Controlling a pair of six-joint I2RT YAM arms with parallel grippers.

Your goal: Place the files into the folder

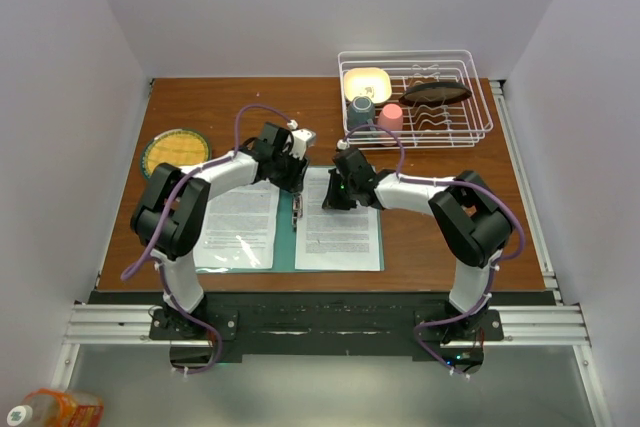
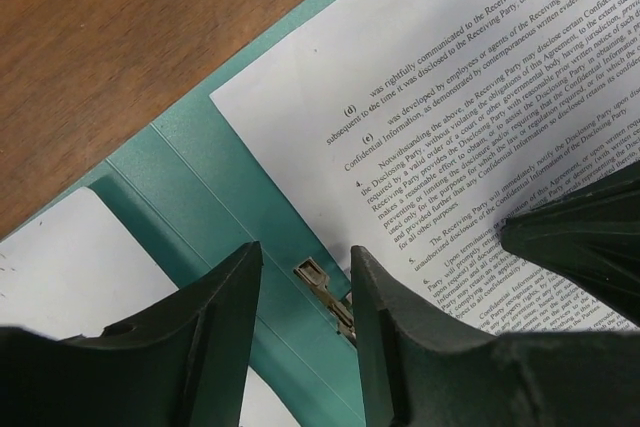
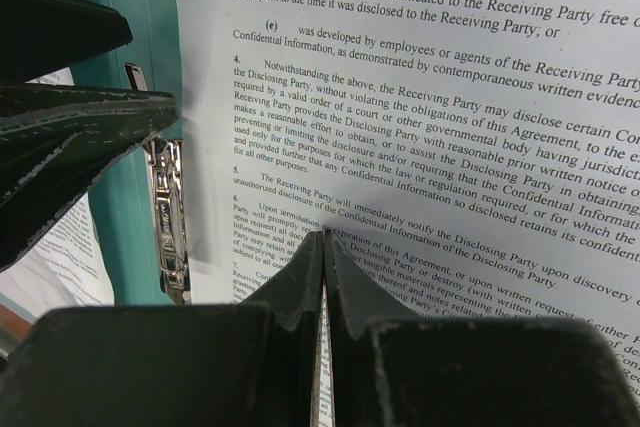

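Observation:
The teal folder lies open at the table's front centre, with a metal fastener on its crease. A printed white sheet lies on its right leaf, and another lies on its left leaf. My left gripper is open, and in the left wrist view it hangs over the crease with a finger on each side of the fastener. My right gripper is shut and empty, its tips resting on the right sheet near its upper left.
A white wire dish rack stands at the back right and holds a yellow bowl and a dark dish. A teal cup and a pink cup sit at its front. A yellow plate sits at the left.

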